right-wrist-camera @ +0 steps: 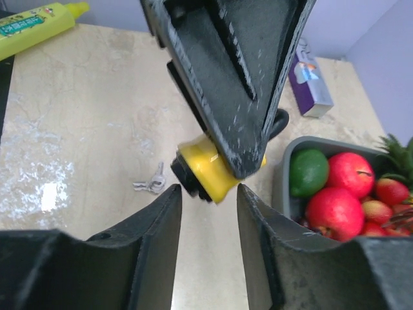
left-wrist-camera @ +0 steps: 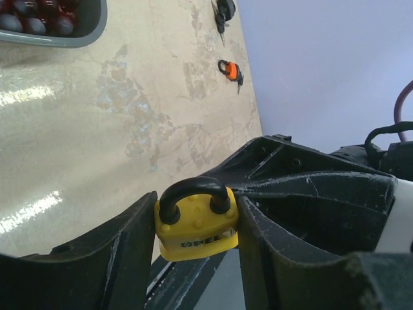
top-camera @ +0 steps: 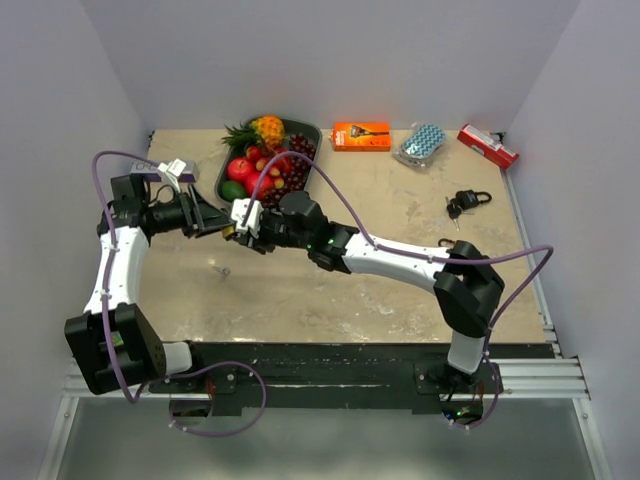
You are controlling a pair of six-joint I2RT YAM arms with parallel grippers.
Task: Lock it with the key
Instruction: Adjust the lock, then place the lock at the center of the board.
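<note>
A yellow padlock with a black shackle is held above the table, my left gripper shut on its sides. In the right wrist view the padlock hangs under the left gripper's fingers, its black underside turned toward me. My right gripper is open just short of that underside, with nothing between its fingers. The small silver key lies loose on the table below, seen as the key in the top view. Both grippers meet left of centre, the left gripper facing the right gripper.
A grey fruit tray stands right behind the grippers. An orange box, a blue pack and a red box line the back edge. A black padlock with keys lies at right. A yellow tube and a purple-white box sit at left.
</note>
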